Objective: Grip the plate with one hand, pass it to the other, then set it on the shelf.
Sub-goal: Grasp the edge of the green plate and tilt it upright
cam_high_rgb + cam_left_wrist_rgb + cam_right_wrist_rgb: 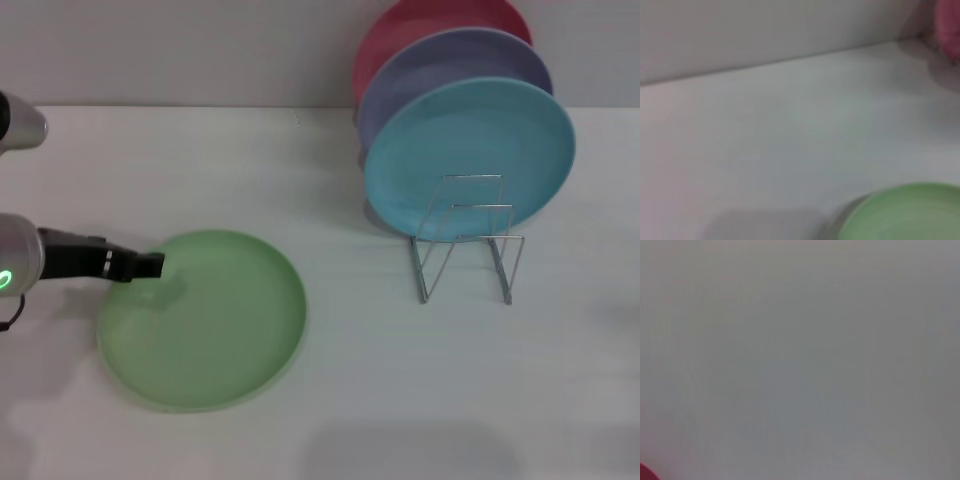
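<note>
Green and flat, the plate (205, 320) lies on the white desk (360, 400), on our left side and well apart from the shelf (468, 240). Our left pincer (150, 265) reaches in low from the left, with its black tip over the plate's far-left rim, likely because a flat plate is easiest to grab by its edge. We cannot tell if this pincer is apart or closed, since its tip is too small and dark to read. The plate does not look lifted, so we think the first grip is not yet made. The shelf is a thin wire rack with bent loops, and it stands on the right. A blue plate (470, 155) leans upright at the back of it, with a purple plate (450, 65) and a pink plate (440, 20) behind that, so the loops in front look free for the green one. Our right pincer is nowhere in sight, so it probably waits off to the side for the pass
</note>
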Controlling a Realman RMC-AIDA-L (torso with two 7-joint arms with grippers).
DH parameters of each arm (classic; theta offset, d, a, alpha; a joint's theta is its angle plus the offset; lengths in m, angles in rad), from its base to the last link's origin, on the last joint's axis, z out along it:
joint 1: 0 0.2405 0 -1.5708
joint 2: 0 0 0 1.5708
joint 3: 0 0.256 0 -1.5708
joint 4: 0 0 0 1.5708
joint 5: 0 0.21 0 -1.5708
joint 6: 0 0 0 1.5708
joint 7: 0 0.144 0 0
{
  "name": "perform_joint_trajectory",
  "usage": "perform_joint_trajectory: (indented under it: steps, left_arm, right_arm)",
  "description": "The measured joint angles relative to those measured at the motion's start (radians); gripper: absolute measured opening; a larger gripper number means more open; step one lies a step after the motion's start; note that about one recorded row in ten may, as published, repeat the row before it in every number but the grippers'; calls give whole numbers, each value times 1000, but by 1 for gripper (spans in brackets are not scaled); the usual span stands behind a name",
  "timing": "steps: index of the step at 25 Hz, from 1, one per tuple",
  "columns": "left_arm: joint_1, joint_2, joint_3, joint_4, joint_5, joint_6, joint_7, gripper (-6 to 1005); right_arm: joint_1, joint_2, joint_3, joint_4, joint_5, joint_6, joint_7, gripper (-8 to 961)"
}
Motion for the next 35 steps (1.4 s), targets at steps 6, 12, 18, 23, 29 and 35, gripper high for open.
perform_joint_trajectory:
  steps: [6,12,18,23,29,35]
  left_arm:
    - [-10,0,-15,-66,1,-12,1,777]
    - [-24,2,-18,-112,1,-23,1,772]
    - [-61,1,-19,-175,41,-29,-6,767]
    - [-68,-1,-19,-182,51,-29,-12,763]
    - [-78,0,-18,-184,50,-47,-10,701]
    - [-80,-1,-19,-187,54,-45,-5,541]
  right_arm:
    - [-1,0,0,-1,0,0,0,831]
    - [0,0,0,0,0,2,0,832]
    - [1,0,0,0,0,1,0,832]
    - [0,0,0,0,0,0,0,832]
    - [0,0,0,0,0,0,0,831]
    - [2,0,0,0,-1,0,0,831]
